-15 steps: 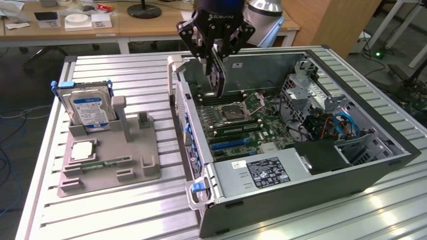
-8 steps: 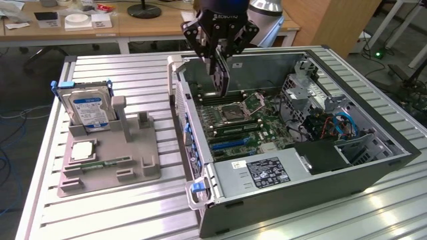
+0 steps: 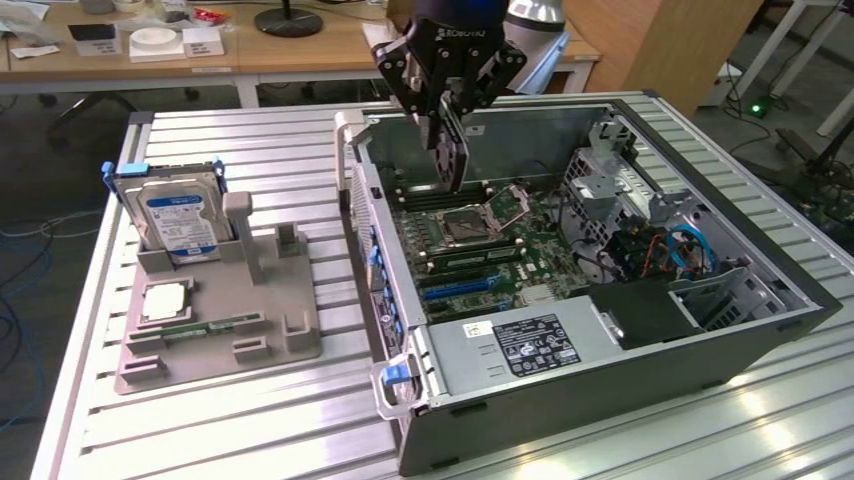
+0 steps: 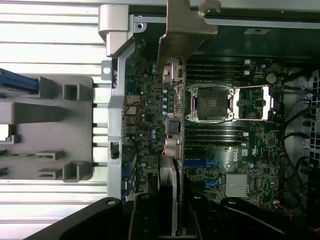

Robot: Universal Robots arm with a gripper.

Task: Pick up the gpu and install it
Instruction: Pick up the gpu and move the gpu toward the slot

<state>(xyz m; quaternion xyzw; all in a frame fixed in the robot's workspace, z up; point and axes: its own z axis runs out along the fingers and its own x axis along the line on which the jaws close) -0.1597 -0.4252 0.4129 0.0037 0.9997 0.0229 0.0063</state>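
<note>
My gripper [image 3: 447, 122] hangs over the back part of the open computer case [image 3: 747, 335], shut on the gpu [image 3: 451, 160]. The card hangs upright from the fingers as a thin dark plate, its lower end still well above the motherboard [image 3: 527, 262]. In the wrist view the gpu [image 4: 170, 150] is seen edge-on between the two black fingers [image 4: 145, 220], with its silver end bracket [image 4: 184, 35] reaching to the case's rear wall. The blue expansion slots [image 3: 461, 290] lie nearer the case's front half, apart from the card.
On the exterior view's left a grey holder [image 3: 220, 320] carries a hard drive [image 3: 180, 215] standing upright, a flat processor chip [image 3: 163, 300] and a memory stick [image 3: 200, 328]. A power supply [image 3: 527, 345] and drive cages with cables [image 3: 667, 250] fill the case's other parts.
</note>
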